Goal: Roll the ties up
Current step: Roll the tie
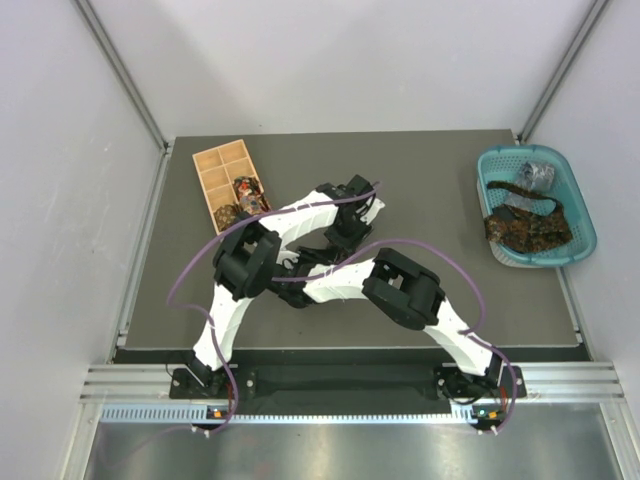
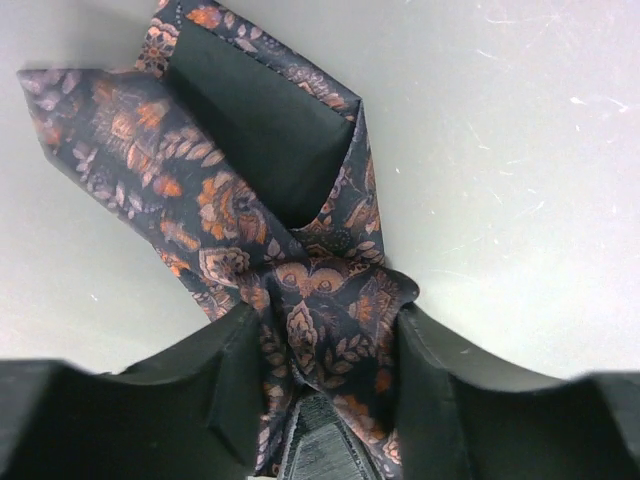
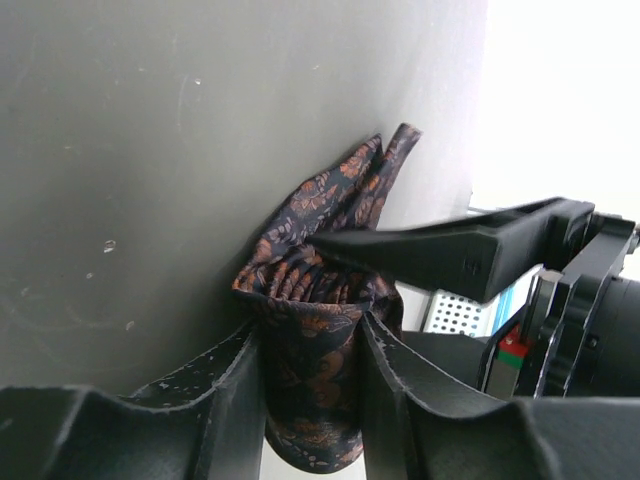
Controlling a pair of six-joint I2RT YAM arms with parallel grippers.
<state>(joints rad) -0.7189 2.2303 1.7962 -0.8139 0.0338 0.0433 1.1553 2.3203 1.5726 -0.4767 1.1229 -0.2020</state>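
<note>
A dark tie with orange paisley lies on the grey table, its wide pointed end at the upper left of the left wrist view. Its fabric bunches between the fingers of my left gripper, touching both. In the right wrist view the same tie is a small coil standing between the fingers of my right gripper, which is partly open. One left finger lies across the coil's top. From above, both grippers meet mid-table, left gripper and right gripper, and the arms hide the tie.
A tan wooden compartment box stands at the back left with rolled ties in its near cells. A teal basket at the right holds loose ties. The crossed forearms fill the table's middle.
</note>
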